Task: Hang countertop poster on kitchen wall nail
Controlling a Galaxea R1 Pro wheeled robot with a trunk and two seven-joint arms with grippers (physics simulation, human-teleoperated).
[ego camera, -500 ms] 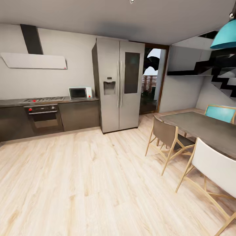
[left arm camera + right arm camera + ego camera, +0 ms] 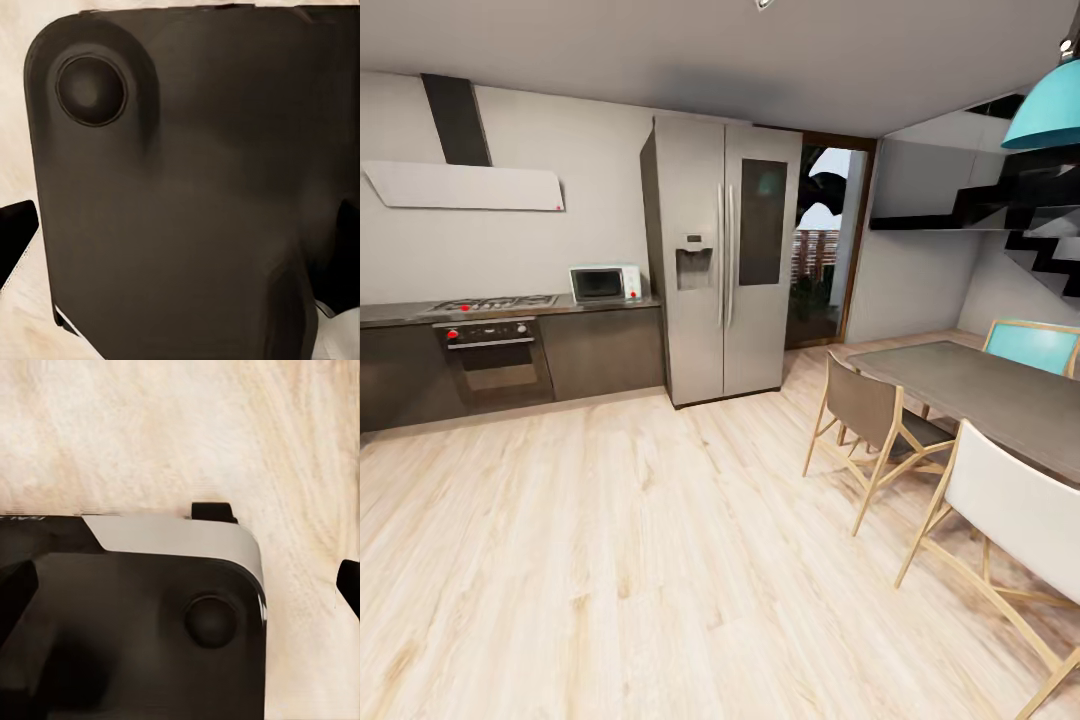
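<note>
Nothing has moved since before; white microwave (image 2: 604, 283) sits on dark counter (image 2: 610, 304) beside fridge (image 2: 725, 258); finger state of either gripper cannot be told.

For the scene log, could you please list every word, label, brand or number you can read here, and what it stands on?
None can be read.
Small red mark on the flat white extractor hood: too small to read.
Faint pale lettering on the robot's dark base, in the right wrist view: too blurred to read.
White microwave and tall silver fridge: no legible text.
</note>
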